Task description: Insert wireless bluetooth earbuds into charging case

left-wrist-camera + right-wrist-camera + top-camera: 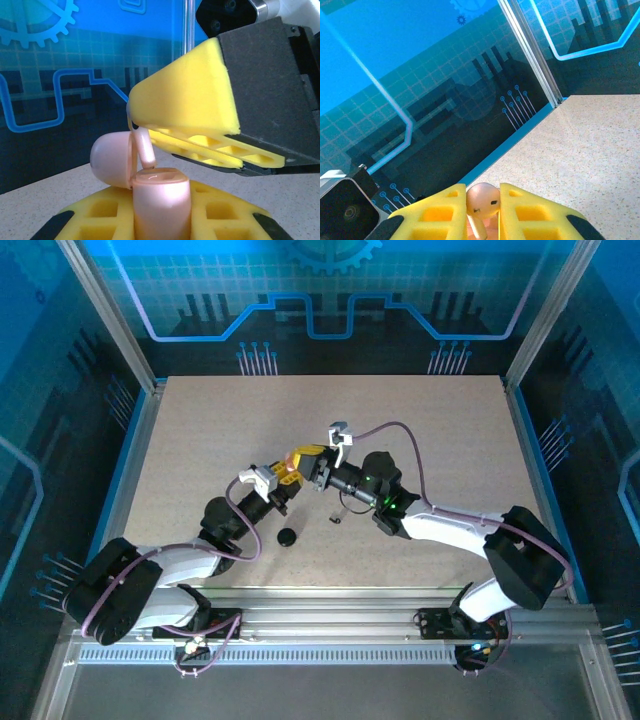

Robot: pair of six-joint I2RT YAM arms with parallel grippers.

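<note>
A pale pink charging case (161, 207) stands upright between my left gripper's (161, 215) yellow fingers, its lid (111, 160) hinged open to the left. Just above the case's open top hangs a pale pink earbud (145, 148), stem down and close to the rim. My right gripper (483, 206) is shut on that earbud (483, 199), its round head pinched between the yellow pads. In the top view both grippers meet at mid-table, left gripper (281, 474) beside right gripper (305, 460). The right gripper's yellow fingers (190, 100) loom over the case.
A small black round case (288, 537) lies on the table in front of the grippers. A tiny dark piece (335, 518) lies under the right arm. Blue walls and metal posts fence the table (200, 440) on three sides.
</note>
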